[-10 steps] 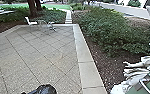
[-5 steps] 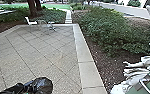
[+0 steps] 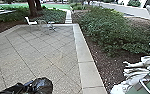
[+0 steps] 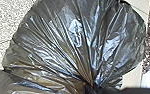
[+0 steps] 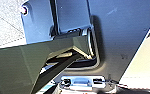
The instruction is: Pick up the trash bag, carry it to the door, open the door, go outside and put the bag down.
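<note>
The black trash bag [image 3: 43, 85] shows at the bottom edge of the head view, left of the middle, over the paving. My left gripper [image 3: 26, 87] is a dark shape against its left side there. In the left wrist view the shiny bag [image 4: 66, 42] fans out in folds from a tight gather, where my left gripper [image 4: 91, 87] is shut on it. The bag's underside is hidden, so I cannot tell whether it touches the ground.
A pale stone kerb [image 3: 84, 62] borders the paved yard [image 3: 41, 55]. Beyond it lie mulch and a large green bush [image 3: 111, 32]. A white chair [image 3: 31, 22] and a small table [image 3: 51, 23] stand at the far edge. A white ragged-edged thing [image 3: 138, 70] is close on the right.
Over the last second the bag has come up and slightly left into the head view, and the dark left gripper has come into sight beside it. The surroundings hold still.
</note>
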### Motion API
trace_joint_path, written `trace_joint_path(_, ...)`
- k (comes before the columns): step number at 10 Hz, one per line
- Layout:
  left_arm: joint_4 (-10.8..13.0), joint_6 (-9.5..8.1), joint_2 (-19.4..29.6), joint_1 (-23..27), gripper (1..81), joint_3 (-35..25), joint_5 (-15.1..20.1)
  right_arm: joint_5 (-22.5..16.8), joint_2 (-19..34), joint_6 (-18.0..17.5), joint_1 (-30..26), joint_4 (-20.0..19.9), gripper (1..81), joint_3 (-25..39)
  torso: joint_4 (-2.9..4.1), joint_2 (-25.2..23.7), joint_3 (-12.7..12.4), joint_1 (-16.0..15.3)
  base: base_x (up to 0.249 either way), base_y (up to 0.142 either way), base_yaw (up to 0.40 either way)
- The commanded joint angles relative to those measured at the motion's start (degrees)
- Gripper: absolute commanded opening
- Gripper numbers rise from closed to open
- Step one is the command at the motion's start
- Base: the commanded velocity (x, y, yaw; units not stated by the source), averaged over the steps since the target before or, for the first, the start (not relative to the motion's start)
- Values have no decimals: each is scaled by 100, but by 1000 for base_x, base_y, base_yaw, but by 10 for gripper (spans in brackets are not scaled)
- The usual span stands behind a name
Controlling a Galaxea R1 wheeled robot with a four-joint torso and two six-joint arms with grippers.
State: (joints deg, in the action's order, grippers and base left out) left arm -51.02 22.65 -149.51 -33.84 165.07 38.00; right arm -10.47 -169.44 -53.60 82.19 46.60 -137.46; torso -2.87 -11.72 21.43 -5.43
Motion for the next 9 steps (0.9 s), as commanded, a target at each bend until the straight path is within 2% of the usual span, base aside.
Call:
trace_joint_path(1, -119, 20, 228, 787, 10, 139, 384, -403, -66, 131, -31, 86, 811, 159, 0, 0, 0, 0, 0, 0, 0)
trace_joint_path(2, -128, 20, 245, 787, 811, 139, 393, -394, -66, 139, -31, 86, 811, 159, 0, 0, 0, 0, 0, 0, 0)
trace_joint_path(7, -128, 20, 316, 769, 811, 139, 401, -385, -66, 219, 4, 86, 811, 168, 0, 2, 2, 0, 0, 0, 0)
trace_joint_path(9, -136, 47, 315, 743, 811, 139, 672, -377, -75, 227, 4, 86, 811, 168, 0, 2, 2, 0, 0, 0, 0)
